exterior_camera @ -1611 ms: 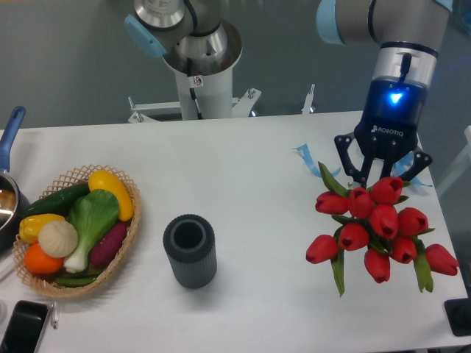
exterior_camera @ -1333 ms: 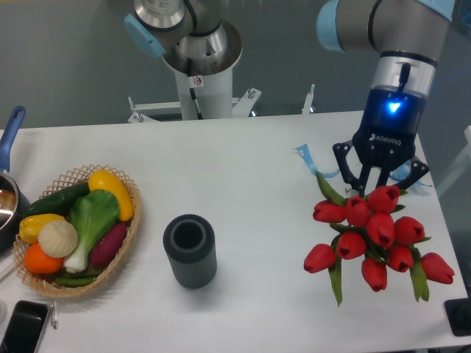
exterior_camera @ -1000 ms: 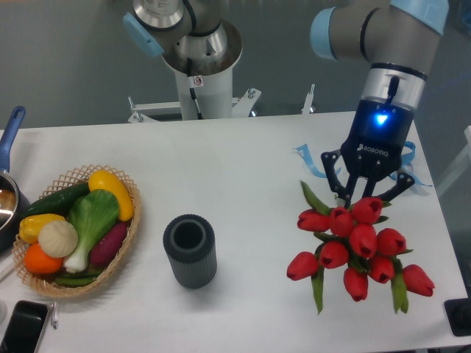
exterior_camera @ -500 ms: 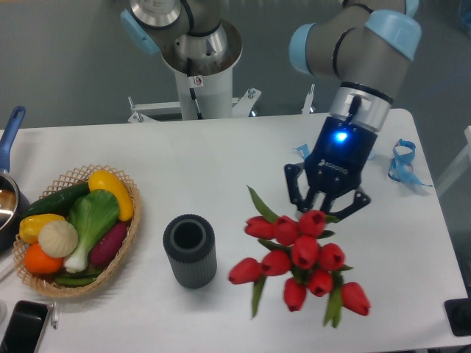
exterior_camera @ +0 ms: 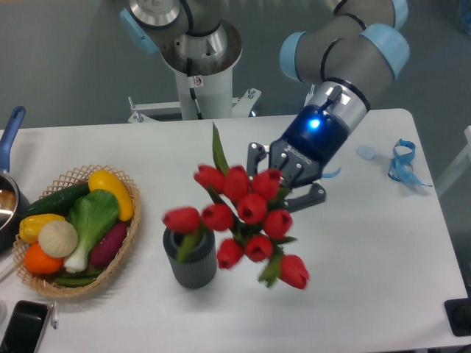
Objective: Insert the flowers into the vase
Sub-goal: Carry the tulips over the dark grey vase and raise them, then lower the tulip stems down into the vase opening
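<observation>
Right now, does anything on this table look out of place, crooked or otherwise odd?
Only the flowers stand out: the gripper holds the bunch tilted, heads spreading sideways over and beside the vase, partly covering its mouth, not yet standing in it. The vase is upright, and the wicker basket of vegetables looks tidy.

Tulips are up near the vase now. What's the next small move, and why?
Probably tilt the bunch upright while easing it left, so the stems point down into the mouth. The pincer holds the red tulips slanted, with the blooms spread over and right of the ribbed grey vase. The stem ends are hidden behind the blooms, so I cannot tell whether they are over the opening yet.
</observation>
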